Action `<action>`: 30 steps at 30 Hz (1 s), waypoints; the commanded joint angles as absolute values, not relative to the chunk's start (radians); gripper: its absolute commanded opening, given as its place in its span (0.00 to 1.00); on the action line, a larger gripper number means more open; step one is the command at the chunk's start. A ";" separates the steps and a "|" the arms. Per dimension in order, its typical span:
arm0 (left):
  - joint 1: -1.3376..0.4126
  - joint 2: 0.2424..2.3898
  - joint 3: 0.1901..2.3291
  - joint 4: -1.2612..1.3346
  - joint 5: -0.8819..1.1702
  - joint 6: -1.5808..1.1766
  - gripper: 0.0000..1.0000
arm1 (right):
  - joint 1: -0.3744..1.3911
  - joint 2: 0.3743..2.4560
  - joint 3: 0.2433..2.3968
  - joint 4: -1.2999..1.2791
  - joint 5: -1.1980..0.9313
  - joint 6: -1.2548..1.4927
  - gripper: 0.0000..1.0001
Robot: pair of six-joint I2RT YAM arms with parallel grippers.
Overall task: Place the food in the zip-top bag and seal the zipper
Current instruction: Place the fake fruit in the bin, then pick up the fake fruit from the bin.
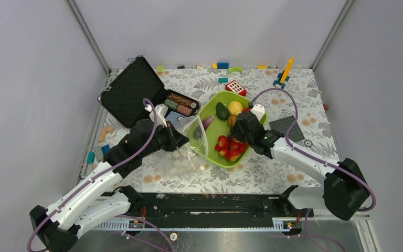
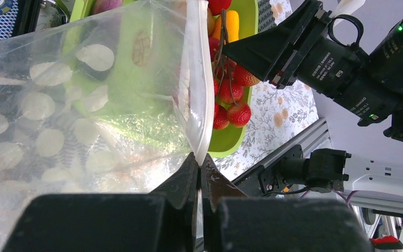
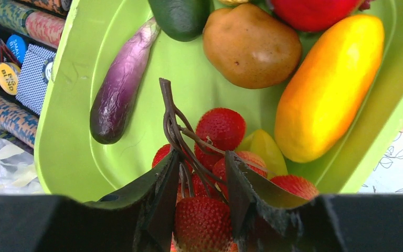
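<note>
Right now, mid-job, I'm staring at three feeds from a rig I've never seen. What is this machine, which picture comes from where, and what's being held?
Two robot arms are bolted at the near edge of a table. The wide picture looks down from above and behind them; the other two come from a camera on each wrist. The left gripper is shut on the edge of the clear zip-top bag, beside the green tray. The right gripper is down in the tray, fingers either side of the strawberries; I cannot tell whether they grip. An eggplant and a mango lie there too. An open black case of poker chips sits farther back.
</note>
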State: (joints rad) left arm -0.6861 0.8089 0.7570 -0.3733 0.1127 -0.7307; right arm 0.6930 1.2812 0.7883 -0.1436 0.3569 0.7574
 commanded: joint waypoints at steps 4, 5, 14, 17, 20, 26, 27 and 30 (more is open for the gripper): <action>-0.681 0.799 0.759 -0.350 0.107 -0.695 0.00 | 0.660 1.221 0.808 -0.161 0.365 0.549 0.54; -0.681 0.799 0.761 -0.351 0.107 -0.692 0.00 | 0.661 1.208 0.823 -0.165 0.341 0.416 0.64; -0.680 0.827 0.771 -0.350 0.127 -0.661 0.00 | 0.656 1.286 1.050 -0.358 0.248 -0.204 1.00; -0.680 0.826 0.777 -0.355 0.145 -0.647 0.00 | 0.647 1.384 1.168 -0.452 0.139 -0.365 1.00; -0.680 0.814 0.774 -0.364 0.140 -0.637 0.00 | 0.615 1.525 1.314 -0.539 0.047 -0.431 0.99; -0.680 0.778 0.768 -0.394 0.092 -0.643 0.00 | 0.581 1.725 1.508 -0.640 -0.229 -0.423 0.98; -0.681 0.771 0.766 -0.396 0.087 -0.641 0.00 | 0.581 1.760 1.533 -0.660 -0.255 -0.417 0.97; -0.681 0.753 0.766 -0.407 0.072 -0.637 0.00 | 0.580 1.849 1.606 -0.696 -0.206 -0.339 0.94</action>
State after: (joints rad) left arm -0.6861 0.7898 0.7567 -0.4229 0.1062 -0.6563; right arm 0.5804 1.7672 1.5040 -0.5991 -0.1287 -0.3759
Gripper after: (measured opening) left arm 0.011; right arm 0.955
